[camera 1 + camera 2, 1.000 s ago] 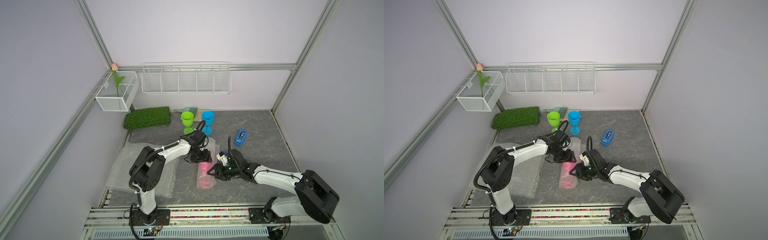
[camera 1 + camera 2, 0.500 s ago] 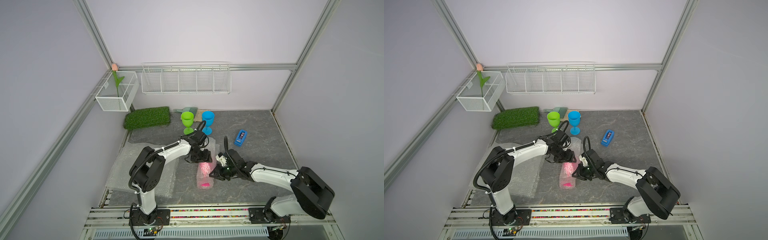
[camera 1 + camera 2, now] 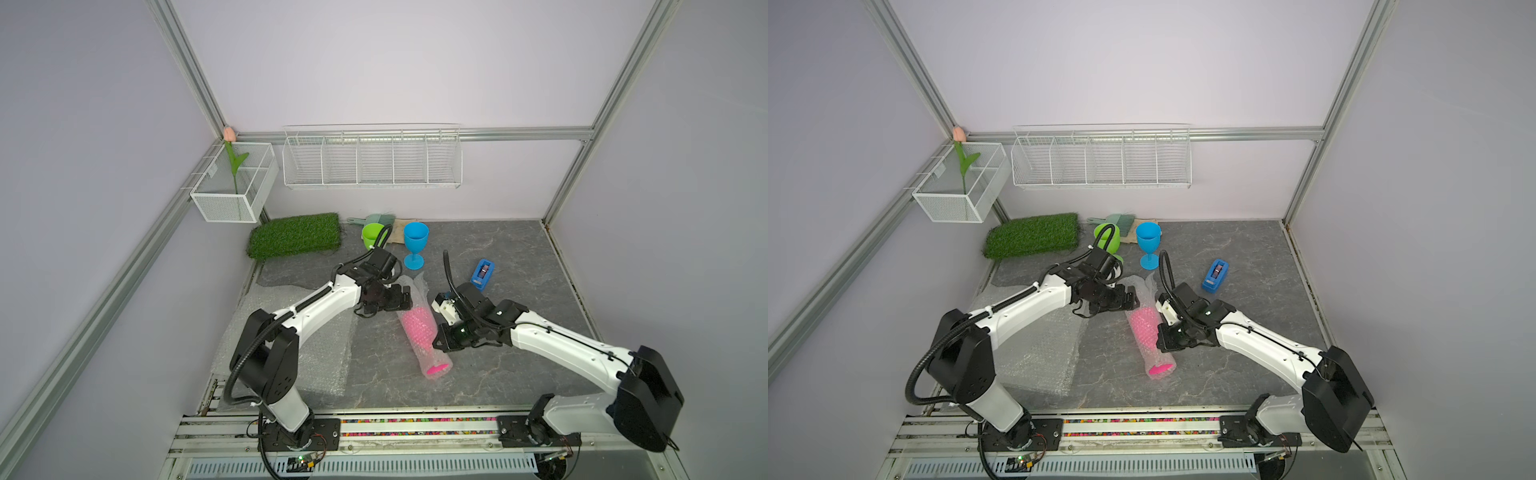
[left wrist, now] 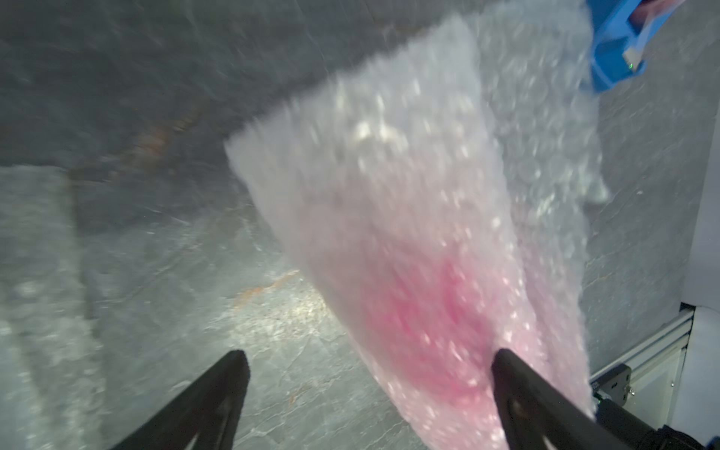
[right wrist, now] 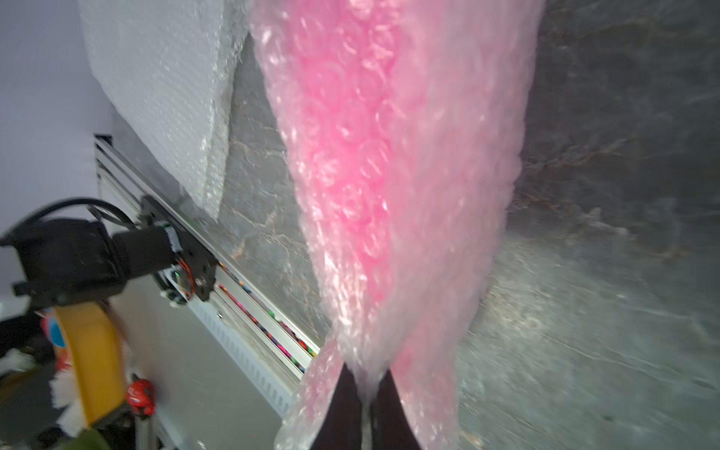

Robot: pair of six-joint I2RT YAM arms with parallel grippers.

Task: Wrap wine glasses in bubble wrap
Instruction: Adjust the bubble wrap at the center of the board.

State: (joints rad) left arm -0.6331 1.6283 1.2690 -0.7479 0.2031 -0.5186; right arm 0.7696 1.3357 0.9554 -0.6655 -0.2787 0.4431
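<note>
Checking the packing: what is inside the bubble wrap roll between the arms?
A pink goblet: its colour shows through the bubble wrap, one end bare at the near opening. Its stem is covered.

3 goblets (green (image 3: 369, 237), blue (image 3: 415, 237), pink (image 3: 439, 368)), 1 tape disp. (image 3: 482, 273), 1 turf mat (image 3: 296, 235), 2 wire baskets (image 3: 372, 164).

Lab robot cell, aluminium frame (image 3: 189, 70), lilac panels (image 3: 395, 62), slotted base rail (image 3: 415, 432)

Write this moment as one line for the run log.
pink goblet: lying, rolled in bubble wrap | right gripper: shut on bubble wrap | left gripper: open beside pink goblet | green goblet, blue goblet: unwrapped
</note>
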